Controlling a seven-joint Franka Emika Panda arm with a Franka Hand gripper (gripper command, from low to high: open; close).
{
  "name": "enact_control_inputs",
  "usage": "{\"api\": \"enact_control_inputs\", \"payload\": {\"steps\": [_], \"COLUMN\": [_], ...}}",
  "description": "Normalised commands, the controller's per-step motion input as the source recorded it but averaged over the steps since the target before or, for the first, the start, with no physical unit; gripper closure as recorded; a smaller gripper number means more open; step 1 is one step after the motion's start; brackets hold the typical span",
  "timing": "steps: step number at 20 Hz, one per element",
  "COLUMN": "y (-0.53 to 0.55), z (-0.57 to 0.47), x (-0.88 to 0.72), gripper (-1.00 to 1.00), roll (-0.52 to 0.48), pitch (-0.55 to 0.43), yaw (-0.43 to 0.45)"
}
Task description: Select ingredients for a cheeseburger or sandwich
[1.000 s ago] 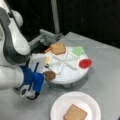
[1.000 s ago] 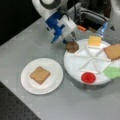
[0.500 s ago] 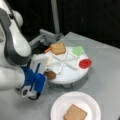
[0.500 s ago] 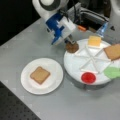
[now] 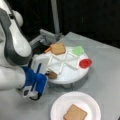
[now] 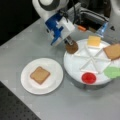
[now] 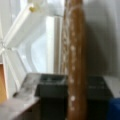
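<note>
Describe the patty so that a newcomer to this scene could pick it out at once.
Find the white divided tray in a front view. At the tray's left rim, the blue gripper grips the patty. It is the only dark brown round piece; the others are tan, yellow, green or red.

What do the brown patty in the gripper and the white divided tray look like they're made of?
Round dark brown patty, held in the gripper: likely rigid plastic or painted wood, with a pale-speckled edge in the wrist view. White divided tray: probably moulded plastic, smooth and slightly glossy.
</note>
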Motion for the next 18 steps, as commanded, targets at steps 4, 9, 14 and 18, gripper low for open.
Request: {"api": "enact_control_inputs", "payload": {"steps": [4, 9, 14, 18], "y": [-0.13, -0.17, -0.30, -0.48], "z": [-0.02, 0.00, 0.00, -0.01], "x": [0.25, 0.25, 0.24, 0.25], "gripper": [1.00, 1.00, 1.00, 1.00], "roll": [0.029, 0.016, 0.027, 0.048], "pitch": [0.024, 0.060, 0.100, 0.122], "yaw": [-0.021, -0.016, 0.000, 0.052]}}
